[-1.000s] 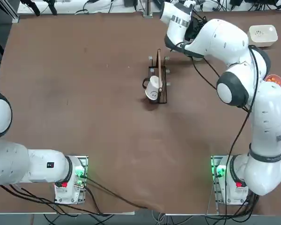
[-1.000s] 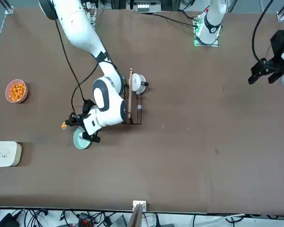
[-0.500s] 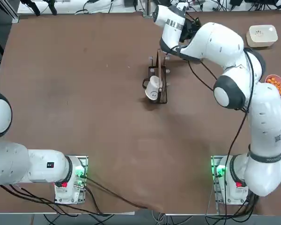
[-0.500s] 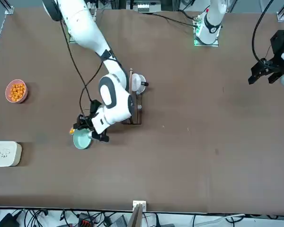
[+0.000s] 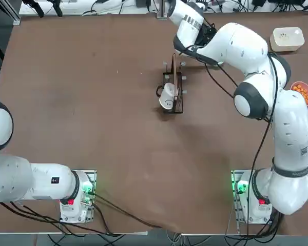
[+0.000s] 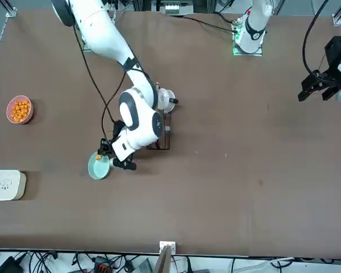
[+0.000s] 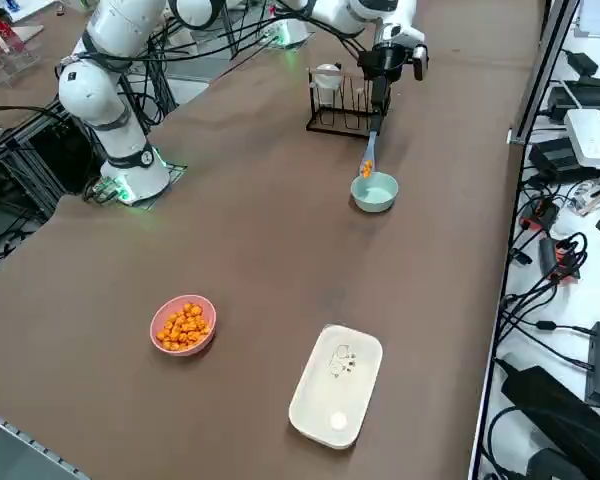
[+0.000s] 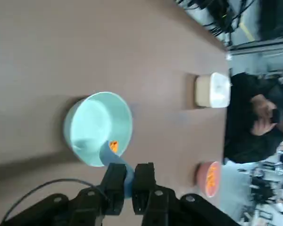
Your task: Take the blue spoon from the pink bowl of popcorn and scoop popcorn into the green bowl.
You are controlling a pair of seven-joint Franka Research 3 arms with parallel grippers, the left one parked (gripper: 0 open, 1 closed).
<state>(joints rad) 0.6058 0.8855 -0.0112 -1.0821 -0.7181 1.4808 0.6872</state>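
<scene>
Blue spoon [image 8: 115,157] is in the right gripper [image 8: 129,181], jaws pinched narrow on its handle, one finger each side. Spoon slopes down from the fingers, scoop end at the green bowl [image 8: 99,125]. Orange popcorn [image 8: 113,146] sits on the scoop, by the bowl's rim; can't tell whether the spoon touches that rim. Most of the green bowl's inside shows bare and pale mint. Bowl is upright on the brown table [image 7: 260,230], hidden under the arm from overhead. Pink bowl [image 7: 183,325] is upright too, holding a heap of popcorn, well apart from the green one, toward the robot's right side and nearer the bases. White box [image 7: 335,385] is flat on the table, closed top, small drawing on it, also out on the robot's right, farther from the bases than the pink bowl. White mug [image 5: 167,96] is at the dark wire rack [image 5: 178,106], to the left of the working arm, with a wooden stick [image 5: 175,72] along the rack. Person's hands [image 8: 264,115] show past the table edge, dark sleeves, clear of both bowls
</scene>
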